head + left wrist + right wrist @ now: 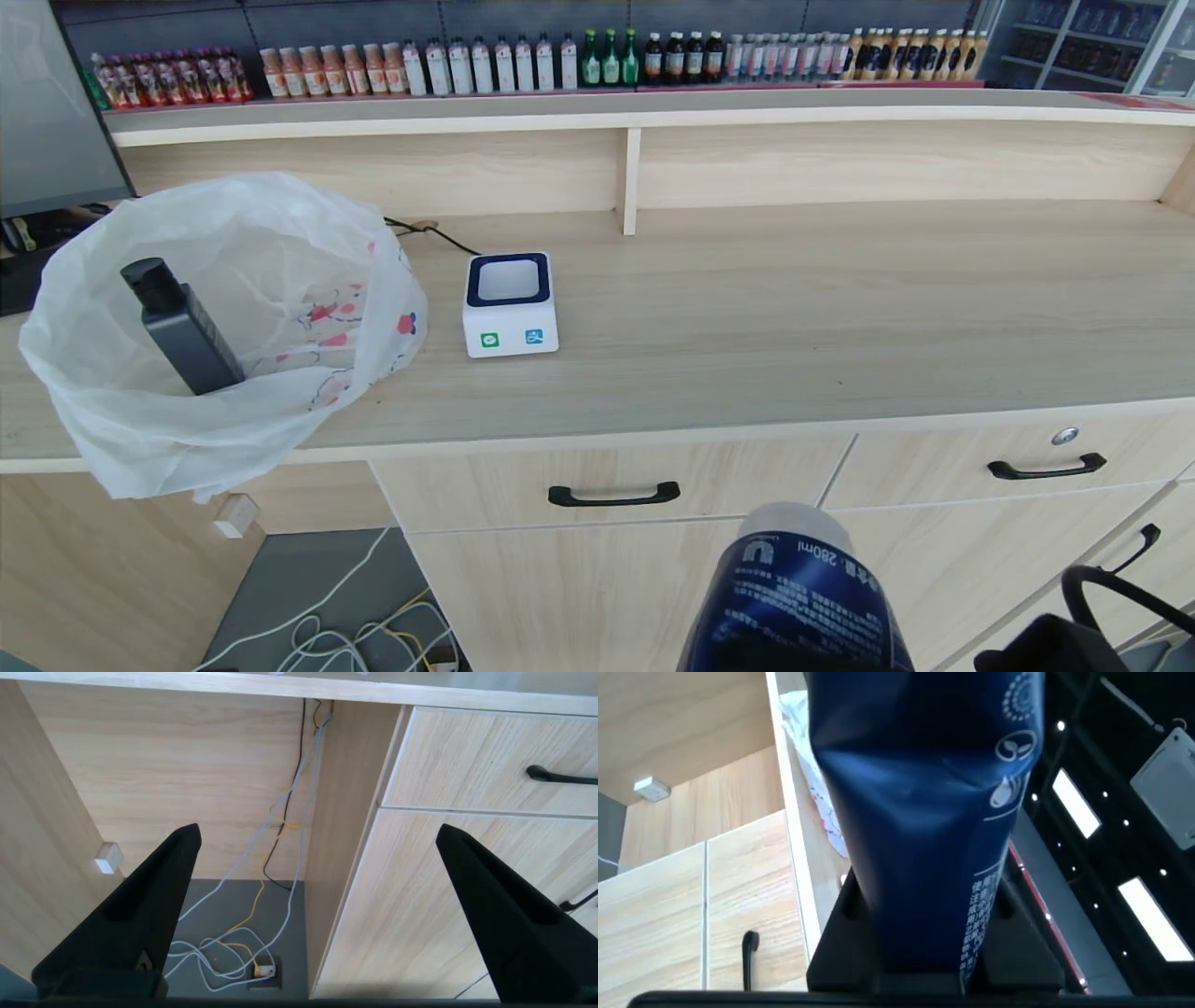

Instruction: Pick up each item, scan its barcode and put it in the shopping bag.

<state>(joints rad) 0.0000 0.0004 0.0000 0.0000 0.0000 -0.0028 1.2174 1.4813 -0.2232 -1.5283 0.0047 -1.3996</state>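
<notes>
The pale wooden counter [794, 308] runs across in front of me, with a shelf of drink bottles [523, 61] behind it. My right gripper [920, 947] sits in front of the drawers [611, 495], above the level of the counter top. It is clamped around the base of the blue bottle [794, 597], whose top points up and away.

The scanner [510, 303] stands ahead and to the left of that gripper, window facing up. The shopping bag [280, 233] is farther left again, just beside the scanner, with a grey bottle [182, 327] already leaning inside.

My left gripper [318, 840] hangs in front of the counter with its fingers spread wide and nothing between them, cables [234, 952] on the floor below.

The scan comes next, I judge. I would move in over the counter first, then turn the wrist so the printed side faces down over the window. From here I cannot tell where the barcode sits on the label.
</notes>
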